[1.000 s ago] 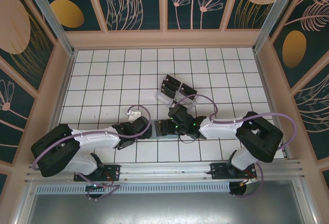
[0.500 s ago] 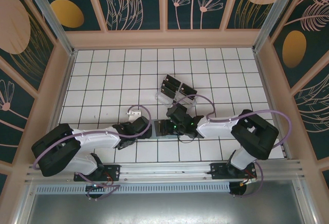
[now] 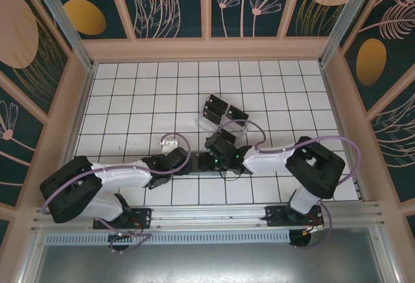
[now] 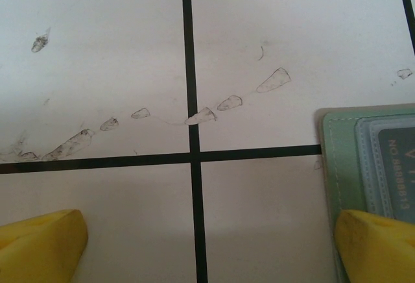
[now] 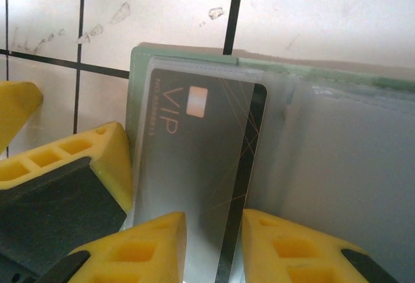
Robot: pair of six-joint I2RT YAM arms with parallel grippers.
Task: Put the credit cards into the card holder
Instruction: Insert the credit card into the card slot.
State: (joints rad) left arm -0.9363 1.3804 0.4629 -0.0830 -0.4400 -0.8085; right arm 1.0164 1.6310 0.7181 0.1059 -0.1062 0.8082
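Observation:
A green card holder (image 5: 188, 56) with clear pockets lies open on the tiles (image 3: 206, 161) between my two grippers. One black credit card (image 5: 194, 147) marked VIP sits partly inside its left pocket, its right edge still bare. My right gripper (image 5: 214, 231) hovers over that card with a narrow gap between its yellow fingers, and the card's bare edge runs through the gap. My left gripper (image 4: 211, 231) is wide open, its right finger (image 4: 376, 244) on the corner of the holder (image 4: 343, 159). More black credit cards (image 3: 215, 106) stand farther back.
The spare cards lean in clear plastic stands (image 3: 207, 124) just beyond the holder, one card (image 3: 237, 112) to the right. A small white bracket is fixed to my left wrist. The left gripper's yellow finger (image 5: 97, 153) crowds the holder's left edge.
My right gripper has slid left over the holder and its jaws have narrowed. The right elbow has swung left with it. The left arm has stayed still.

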